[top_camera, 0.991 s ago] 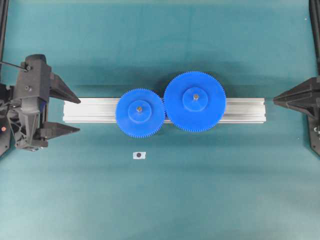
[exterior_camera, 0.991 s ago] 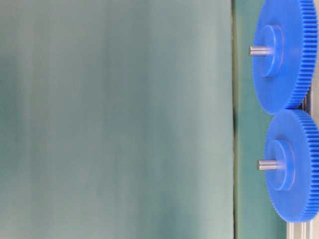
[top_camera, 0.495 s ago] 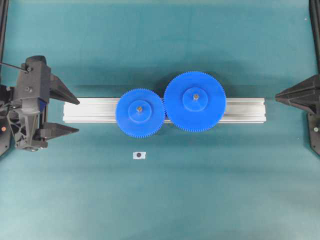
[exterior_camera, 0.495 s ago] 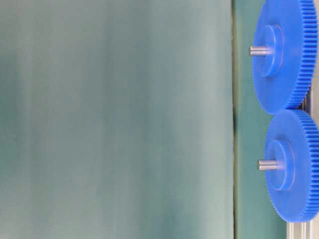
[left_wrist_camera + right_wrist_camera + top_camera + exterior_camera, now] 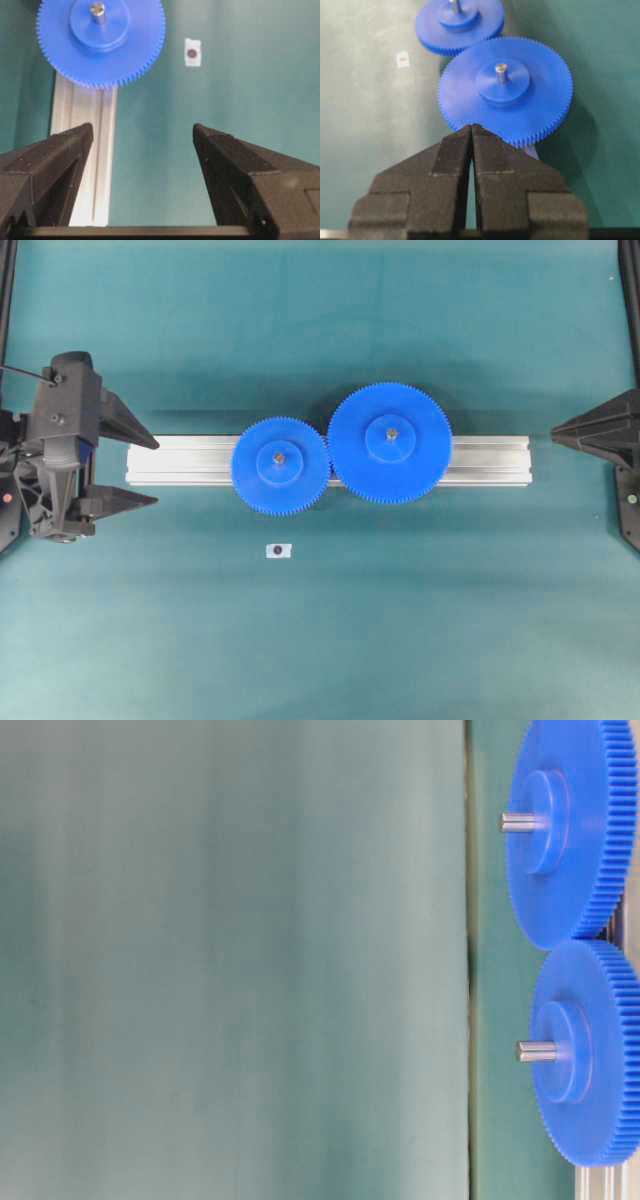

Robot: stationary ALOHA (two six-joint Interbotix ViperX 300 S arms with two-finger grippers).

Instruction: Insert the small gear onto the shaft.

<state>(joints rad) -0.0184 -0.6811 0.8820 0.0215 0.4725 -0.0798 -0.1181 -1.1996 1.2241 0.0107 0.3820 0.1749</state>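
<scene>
The small gear (image 5: 280, 466), a blue toothed disc with a raised hub, sits on the aluminium rail (image 5: 180, 460), and the grey shaft (image 5: 279, 456) pokes up through its centre hole. Its teeth mesh with the larger blue gear (image 5: 390, 443) on the right. The table-level view shows the small gear (image 5: 590, 1055) lowest, with its shaft (image 5: 535, 1051) sticking out. My left gripper (image 5: 156, 471) stands open and empty at the rail's left end, well clear of the small gear (image 5: 100, 42). My right gripper (image 5: 553, 433) is shut on nothing beyond the rail's right end, pointing at the larger gear (image 5: 505, 90).
A small white tag with a dark dot (image 5: 278, 551) lies on the green mat in front of the small gear. Black frame posts run along the left and right edges. The rail (image 5: 85, 150) runs under my left finger.
My right gripper has not moved. The gears and my left gripper have not moved.
</scene>
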